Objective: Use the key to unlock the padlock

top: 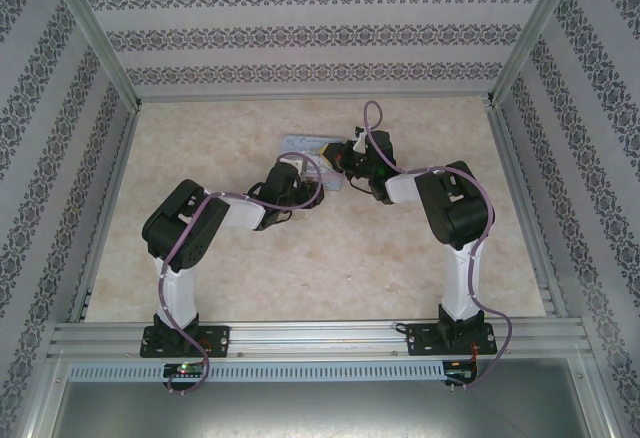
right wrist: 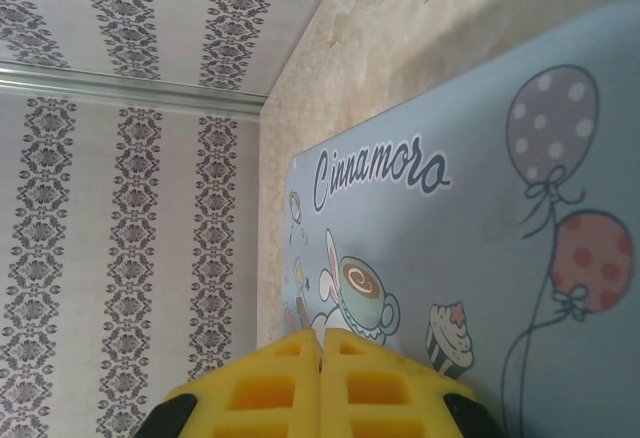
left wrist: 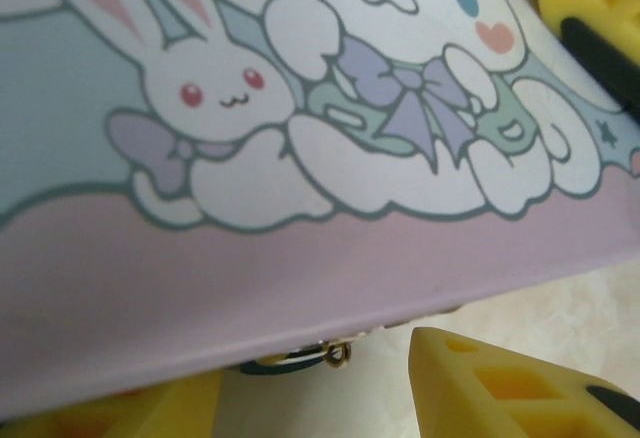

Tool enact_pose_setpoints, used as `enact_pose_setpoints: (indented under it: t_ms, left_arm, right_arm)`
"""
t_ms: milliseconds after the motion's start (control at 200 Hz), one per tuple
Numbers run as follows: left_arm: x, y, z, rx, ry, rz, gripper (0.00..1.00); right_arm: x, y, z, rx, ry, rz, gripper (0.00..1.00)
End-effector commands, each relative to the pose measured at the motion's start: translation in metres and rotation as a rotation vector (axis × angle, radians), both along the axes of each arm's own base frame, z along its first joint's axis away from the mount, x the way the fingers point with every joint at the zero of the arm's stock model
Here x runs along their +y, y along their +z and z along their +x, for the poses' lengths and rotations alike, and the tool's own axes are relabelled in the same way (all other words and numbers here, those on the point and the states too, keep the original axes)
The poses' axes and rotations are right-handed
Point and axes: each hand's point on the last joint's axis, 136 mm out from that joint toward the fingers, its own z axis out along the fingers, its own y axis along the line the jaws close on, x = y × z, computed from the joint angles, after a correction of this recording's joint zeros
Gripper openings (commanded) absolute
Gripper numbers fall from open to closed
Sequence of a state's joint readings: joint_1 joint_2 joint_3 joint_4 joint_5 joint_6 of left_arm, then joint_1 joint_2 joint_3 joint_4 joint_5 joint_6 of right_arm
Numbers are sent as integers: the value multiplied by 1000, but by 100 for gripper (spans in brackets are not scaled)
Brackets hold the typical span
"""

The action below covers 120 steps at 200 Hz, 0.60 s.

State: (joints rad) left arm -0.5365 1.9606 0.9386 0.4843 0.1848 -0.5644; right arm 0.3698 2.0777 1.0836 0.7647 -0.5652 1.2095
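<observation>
Left gripper, jaws spread: its yellow fingers stand to either side of the padlock and visibly pinch nothing. The padlock is a small dark body with a brass ring. It peeps from under the lilac lower edge of the tin, between the two fingers. Whether it touches the finger at lower left of the left wrist view cannot be judged.

Right gripper, pads pressed together along one seam, tips over the tin's lid beside the cup and cupcake drawings. Whether the key lies in the seam cannot be told.

Top external view: both grippers meet at the tin, close to each other, the left from the near side and the right from the right. The tin lies flat past mid-table, slightly askew to the back wall. The table is a bare marbled top, with broad room near, left and right of the tin. A narrower strip separates the tin's far edge from the back wall. The side walls and the aluminium rail at the near edge bound the field.
</observation>
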Motion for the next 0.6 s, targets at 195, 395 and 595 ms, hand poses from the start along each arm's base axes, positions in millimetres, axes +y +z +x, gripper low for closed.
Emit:
enact_pose_setpoints:
  t_ms: [195, 395, 595]
  left_arm:
    - [-11, 4, 7, -1, 7, -79, 53]
    - [13, -10, 11, 19, 94, 72, 56]
    - [20, -12, 15, 12, 88, 162, 57]
  right_arm:
    - [1, -65, -28, 203, 33, -63, 0]
    - [2, -64, -28, 202, 34, -61, 0]
    - [2, -65, -28, 203, 35, -62, 0]
